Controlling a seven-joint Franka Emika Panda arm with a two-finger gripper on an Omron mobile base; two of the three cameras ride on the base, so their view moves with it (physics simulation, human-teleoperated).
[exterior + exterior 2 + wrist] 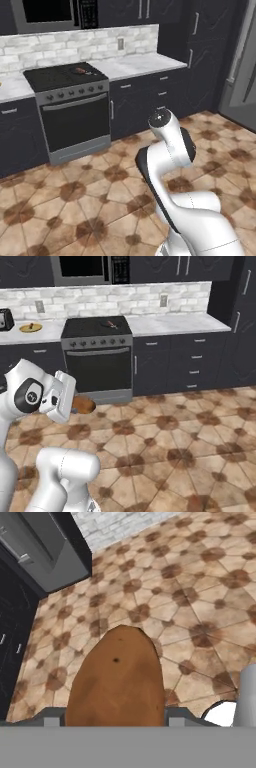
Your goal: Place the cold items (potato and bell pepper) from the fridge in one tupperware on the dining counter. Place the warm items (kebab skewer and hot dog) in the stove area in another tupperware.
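An orange-brown potato (117, 677) sits between my gripper's (115, 719) two fingertips, and the gripper is shut on it above the tiled floor. From the right base view the potato (83, 405) pokes out of the hand beside my folded arm, with the gripper (79, 405) low in front of the oven door. The grey steel fridge (244, 75) stands at the far right of the left base view. A small dark reddish item (79, 70) lies on the stove top (97, 327); I cannot tell what it is. The bell pepper, both tupperware and the dining counter are out of view.
Dark cabinets with a white marble counter (175, 322) flank the stove. A toaster (5, 318) and a yellow plate (31, 327) sit on the counter left of it. Open tiled floor (175, 446) spreads in front of the cabinets.
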